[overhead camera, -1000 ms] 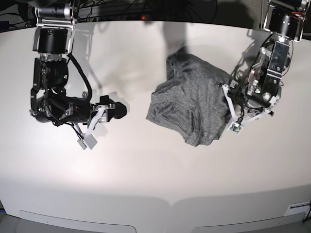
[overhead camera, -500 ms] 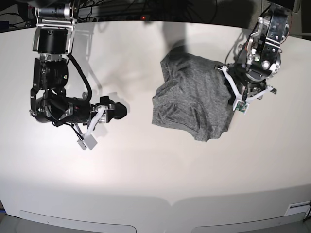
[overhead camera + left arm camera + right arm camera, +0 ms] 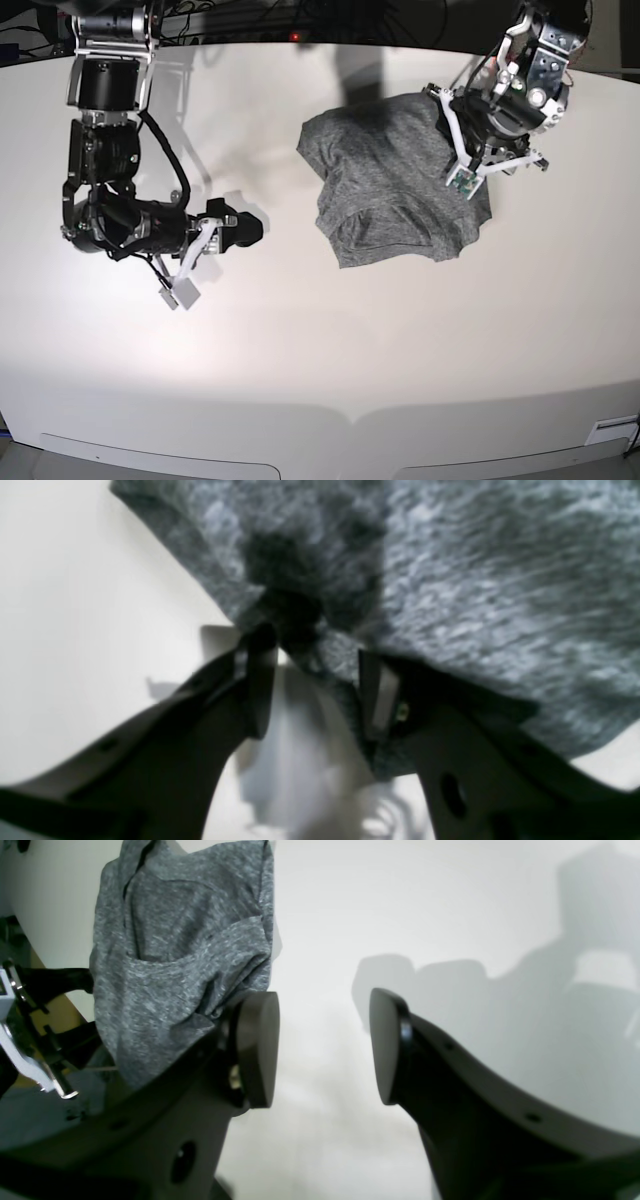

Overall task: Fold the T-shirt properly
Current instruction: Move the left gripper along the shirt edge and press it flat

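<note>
Our left gripper sits over the right-hand side of the T-shirt, and in the left wrist view its jaws stand apart with a dark bunch of grey knit between the fingertips; whether that cloth is truly pinched we cannot tell. The T-shirt lies crumpled on the white bench, toward the far edge and right of centre. Our right gripper hovers well apart from it left of the bench's centre, jaws part open, nothing between the pads.
</note>
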You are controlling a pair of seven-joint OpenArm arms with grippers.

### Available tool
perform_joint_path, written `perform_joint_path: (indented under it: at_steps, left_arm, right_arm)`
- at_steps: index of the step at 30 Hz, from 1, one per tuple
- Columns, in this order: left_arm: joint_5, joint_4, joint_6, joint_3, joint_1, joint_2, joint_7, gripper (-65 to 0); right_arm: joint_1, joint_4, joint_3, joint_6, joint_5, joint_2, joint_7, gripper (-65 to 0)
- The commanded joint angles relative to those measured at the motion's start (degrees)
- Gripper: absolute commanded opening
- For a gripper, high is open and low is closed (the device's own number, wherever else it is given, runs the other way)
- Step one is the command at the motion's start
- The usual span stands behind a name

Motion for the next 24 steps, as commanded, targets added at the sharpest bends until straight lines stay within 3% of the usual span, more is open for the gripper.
perform_joint_path:
  at_steps: [1, 5, 7, 10, 18, 24]
  left_arm:
    - [2.8, 0.7, 0.5, -0.1, -0.6, -0.6, -0.1, -37.9]
    - [9.6, 0.7, 3.3, -0.2, -0.7, -2.1, -2.8, -37.9]
    - [10.9, 0.7, 6.2, -0.2, -1.1, -3.6, -3.0, -37.9]
    - [10.9, 1.0, 9.4, -0.2, -2.2, -4.6, -0.6, -37.9]
    - [10.9, 11.4, 9.8, -0.2, -2.6, -4.6, -1.6, -37.9]
    - [10.9, 20.6, 16.7, -0.2, -4.6, -3.7, -1.6, -37.9]
  right_arm:
    - [1.3, 1.1, 0.2, 0.3, 1.6, 0.5, 0.6, -36.0]
    - [1.3, 1.1, 0.2, 0.3, 1.6, 0.5, 0.6, -36.0]
    - [1.3, 1.1, 0.2, 0.3, 1.6, 0.5, 0.6, -36.0]
    - [1.3, 1.1, 0.2, 0.3, 1.6, 0.5, 0.6, -36.0]
    - [1.3, 1.1, 0.2, 0.3, 1.6, 0.5, 0.7, -36.0]
    - [1.3, 1.1, 0.2, 0.3, 1.6, 0.5, 0.7, -36.0]
